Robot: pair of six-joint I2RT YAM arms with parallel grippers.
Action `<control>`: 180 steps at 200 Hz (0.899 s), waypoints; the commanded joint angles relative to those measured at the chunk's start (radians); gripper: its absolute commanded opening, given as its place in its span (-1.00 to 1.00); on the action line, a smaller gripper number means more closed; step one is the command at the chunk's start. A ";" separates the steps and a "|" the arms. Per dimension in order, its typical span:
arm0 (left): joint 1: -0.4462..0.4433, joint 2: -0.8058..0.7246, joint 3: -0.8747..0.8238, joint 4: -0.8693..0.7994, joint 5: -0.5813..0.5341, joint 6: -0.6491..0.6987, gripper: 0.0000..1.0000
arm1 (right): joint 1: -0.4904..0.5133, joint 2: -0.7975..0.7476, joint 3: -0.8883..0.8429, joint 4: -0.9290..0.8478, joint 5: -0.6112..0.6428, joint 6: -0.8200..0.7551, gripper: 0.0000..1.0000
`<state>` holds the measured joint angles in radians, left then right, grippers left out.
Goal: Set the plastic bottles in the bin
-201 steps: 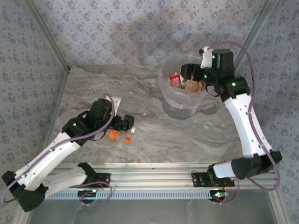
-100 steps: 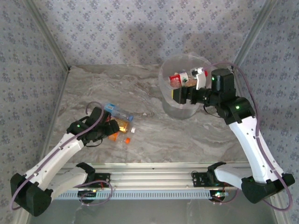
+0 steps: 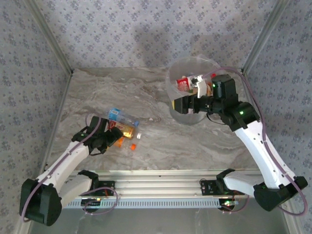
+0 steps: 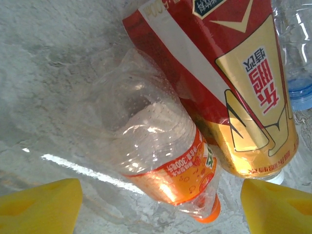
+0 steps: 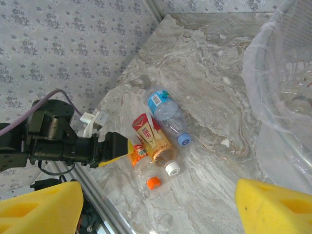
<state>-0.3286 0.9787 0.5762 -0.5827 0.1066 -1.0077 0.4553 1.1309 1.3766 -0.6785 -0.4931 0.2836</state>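
3 clear bottles (image 5: 155, 138) lie together; orange-label bottle (image 4: 168, 168) seems crumpled.

Left arm (image 3: 62, 165), right arm (image 3: 262, 146): white shells, black joints, green LEDs, purple cables (image 5: 57, 91). Finger pads (image 5: 278, 207) yellow, possibly foam.

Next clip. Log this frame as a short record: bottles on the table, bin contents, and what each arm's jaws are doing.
table bottles: three, lying close together: blue-label bottle, red-label bottle, orange-label bottle
bin: bin upright at far right, with at least one red-labelled bottle inside
left arm: left gripper at the table bottles, jaws open, nothing held
right arm: right gripper by the bin's near-left side, jaws open and empty
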 commanded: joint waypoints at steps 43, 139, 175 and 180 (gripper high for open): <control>0.034 0.067 -0.033 0.124 0.066 -0.002 0.58 | 0.032 0.018 0.043 -0.036 0.041 -0.010 0.67; 0.046 0.146 -0.077 0.189 0.057 0.035 0.45 | 0.037 0.032 0.076 -0.073 0.070 -0.022 0.69; 0.048 0.196 -0.084 0.256 0.092 0.053 0.40 | 0.045 0.043 0.070 -0.071 0.073 -0.020 0.69; 0.048 0.198 -0.083 0.256 0.096 0.056 0.39 | 0.046 0.043 0.071 -0.071 0.073 -0.019 0.69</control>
<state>-0.2878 1.1454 0.5121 -0.3500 0.1772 -0.9802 0.4889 1.1667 1.4200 -0.7326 -0.4324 0.2787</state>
